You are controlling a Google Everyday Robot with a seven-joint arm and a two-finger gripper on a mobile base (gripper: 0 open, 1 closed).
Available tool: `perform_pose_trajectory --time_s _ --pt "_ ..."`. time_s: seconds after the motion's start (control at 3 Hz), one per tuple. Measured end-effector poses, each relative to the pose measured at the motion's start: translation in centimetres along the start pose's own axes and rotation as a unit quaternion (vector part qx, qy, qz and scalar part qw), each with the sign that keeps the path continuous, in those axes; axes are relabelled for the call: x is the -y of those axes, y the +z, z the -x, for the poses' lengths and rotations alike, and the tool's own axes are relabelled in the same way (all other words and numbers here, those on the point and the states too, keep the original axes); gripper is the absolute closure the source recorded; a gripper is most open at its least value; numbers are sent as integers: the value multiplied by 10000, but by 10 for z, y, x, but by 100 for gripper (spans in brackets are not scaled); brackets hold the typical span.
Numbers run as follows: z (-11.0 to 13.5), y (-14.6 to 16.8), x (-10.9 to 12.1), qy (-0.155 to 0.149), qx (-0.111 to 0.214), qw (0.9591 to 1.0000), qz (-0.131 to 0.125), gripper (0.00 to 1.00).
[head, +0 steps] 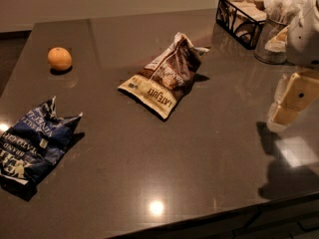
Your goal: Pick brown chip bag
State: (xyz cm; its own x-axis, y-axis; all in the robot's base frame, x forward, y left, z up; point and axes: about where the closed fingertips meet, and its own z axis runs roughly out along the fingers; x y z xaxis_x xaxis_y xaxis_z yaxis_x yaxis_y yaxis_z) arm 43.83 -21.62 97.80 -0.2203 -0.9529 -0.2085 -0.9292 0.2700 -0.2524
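The brown chip bag [167,76] lies flat near the middle of the dark counter. It is dark brown with a cream band reading "LATE JULY" at its near end, and its crumpled top points to the far right. My gripper [291,101] hangs over the right side of the counter, well to the right of the bag and apart from it. It holds nothing that I can see.
A dark blue chip bag [35,143] lies at the near left. An orange [60,59] sits at the far left. A black wire basket [241,16] and a cup of packets [274,39] stand at the far right. The counter's front edge [209,218] runs along the bottom.
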Motion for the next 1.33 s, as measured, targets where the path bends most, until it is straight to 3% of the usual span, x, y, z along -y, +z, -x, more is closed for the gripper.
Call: perform_pose_trajectory --time_s 0.33,0.67,1.33 --pt "0 0 0 -1 0 10000 -1 0" --pt "14 11 10 -263 -85 9996 -32 0" --pt "68 58 64 -1069 188 9941 45 0"
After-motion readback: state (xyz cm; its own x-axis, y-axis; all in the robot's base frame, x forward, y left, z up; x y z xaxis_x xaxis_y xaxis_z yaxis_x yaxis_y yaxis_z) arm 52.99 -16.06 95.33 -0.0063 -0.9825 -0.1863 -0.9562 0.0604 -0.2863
